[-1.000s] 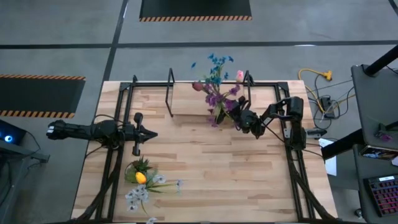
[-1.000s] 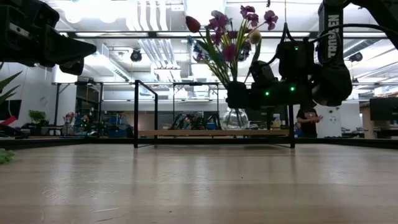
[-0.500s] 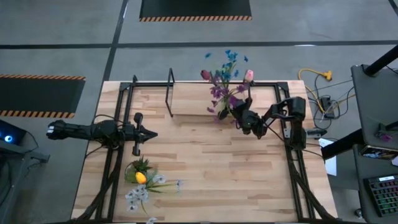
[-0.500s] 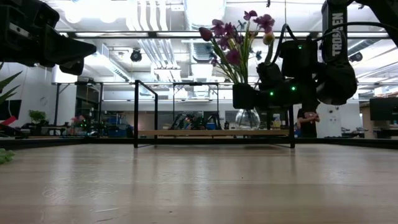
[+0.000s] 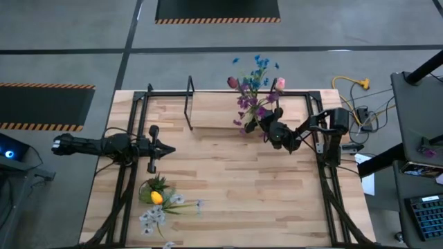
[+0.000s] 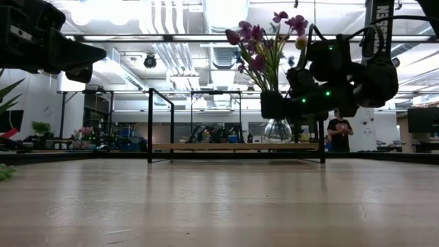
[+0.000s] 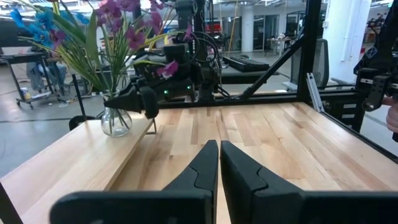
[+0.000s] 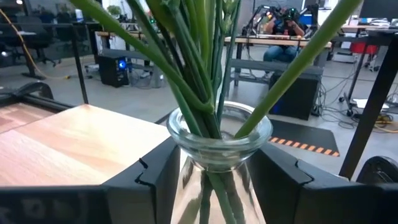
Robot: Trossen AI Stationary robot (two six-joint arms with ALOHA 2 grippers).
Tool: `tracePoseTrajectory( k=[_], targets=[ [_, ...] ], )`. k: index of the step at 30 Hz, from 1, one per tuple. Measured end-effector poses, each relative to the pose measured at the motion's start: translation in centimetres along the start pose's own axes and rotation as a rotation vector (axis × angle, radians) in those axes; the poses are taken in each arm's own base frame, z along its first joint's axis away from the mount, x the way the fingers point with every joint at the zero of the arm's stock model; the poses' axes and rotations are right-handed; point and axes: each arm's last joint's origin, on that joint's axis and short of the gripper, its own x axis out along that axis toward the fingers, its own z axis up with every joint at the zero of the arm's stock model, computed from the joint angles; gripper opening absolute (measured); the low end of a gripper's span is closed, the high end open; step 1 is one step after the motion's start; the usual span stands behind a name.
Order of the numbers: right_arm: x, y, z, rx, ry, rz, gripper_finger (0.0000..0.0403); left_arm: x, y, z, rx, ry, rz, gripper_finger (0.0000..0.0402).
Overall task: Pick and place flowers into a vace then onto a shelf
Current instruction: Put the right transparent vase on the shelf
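Vase and flowers (image 5: 253,86) shifted right along the shelf (image 5: 211,114) since the earlier frame, carried by right gripper (image 5: 268,128). Low view: vace (image 6: 277,130) sat on board. Left wrist: left gripper (image 7: 219,163) idle, fingers closed. Right wrist: fingers flanked the neck, loosening; glass judged slippery, fragile, top-heavy—hold at neck.

vace (image 8: 219,163): clear smooth glass, glossy rim. flowers (image 8: 199,59): smooth, plastic-looking green stems. shelf (image 7: 93,158) under the vace: pale wood, matt, thin black metal supports. table (image 5: 235,194): light butcher-block wood, satin sheen. right gripper (image 8: 221,177) flanking the vace: matt black plastic.
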Motion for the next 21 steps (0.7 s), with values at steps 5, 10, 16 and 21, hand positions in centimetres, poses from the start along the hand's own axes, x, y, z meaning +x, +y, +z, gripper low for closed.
tracePoseTrajectory(
  k=[5,10,16,21],
  targets=[
    [-0.1,0.0,-0.1,-0.012,0.006,0.005,0.0185,0.0,0.0,0.0,0.0,0.0,0.0,0.0],
    [-0.6,0.5,-0.2,-0.037,0.008,0.037,0.0225,0.0,0.0,0.0,0.0,0.0,0.0,0.0],
    [-1.3,1.0,-0.2,-0.049,0.005,0.064,0.0273,0.0,0.0,0.0,0.001,0.005,0.0,0.0],
    [-1.8,0.4,-0.1,-0.048,0.008,0.064,0.0303,0.0,0.0,-0.1,0.001,0.006,0.0,0.0]
  ],
)
